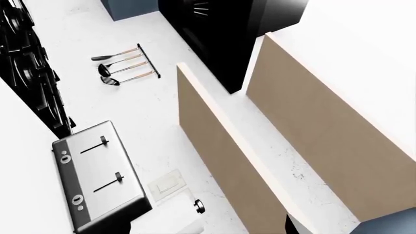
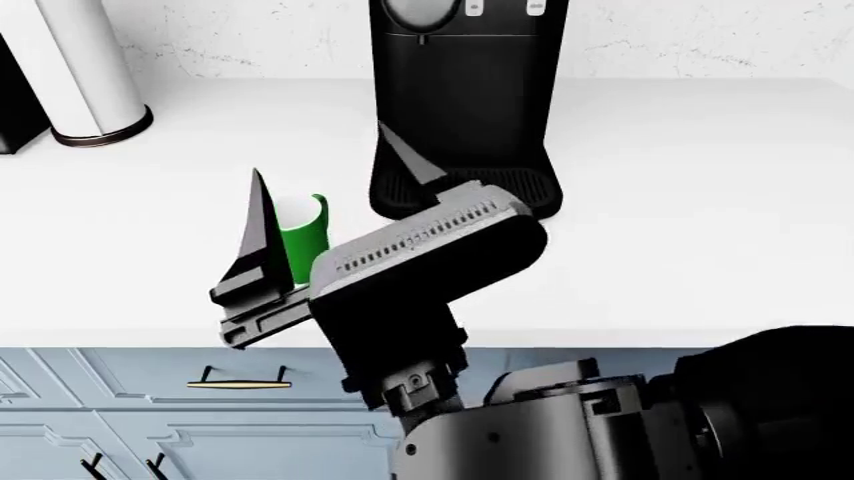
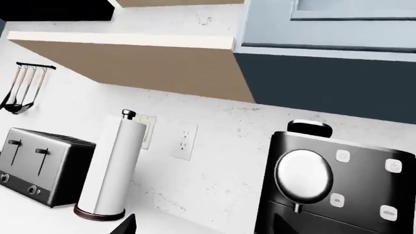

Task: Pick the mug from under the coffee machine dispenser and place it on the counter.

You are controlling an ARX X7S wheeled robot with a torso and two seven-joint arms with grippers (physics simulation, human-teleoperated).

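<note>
The green mug (image 2: 304,243) stands on the white counter (image 2: 694,200), to the left of the black coffee machine (image 2: 467,90) and clear of its ridged drip tray (image 2: 461,190). My right gripper (image 2: 319,148) is open wide, tilted over the counter's front. The mug sits between its two dark fingers, close against the left finger (image 2: 256,235), which hides part of it. The jaws do not close on it. The right wrist view shows both fingertips (image 3: 128,222) and the coffee machine (image 3: 331,195), not the mug. The left gripper is out of view.
A white paper-towel roll (image 2: 87,70) stands at the back left, with a dark toaster (image 3: 39,165) beyond it. Light blue cabinets with a brass handle (image 2: 240,383) lie below the counter edge. The left wrist view shows the toaster (image 1: 97,180), hanging utensils (image 1: 126,66) and upper cabinets (image 1: 312,126).
</note>
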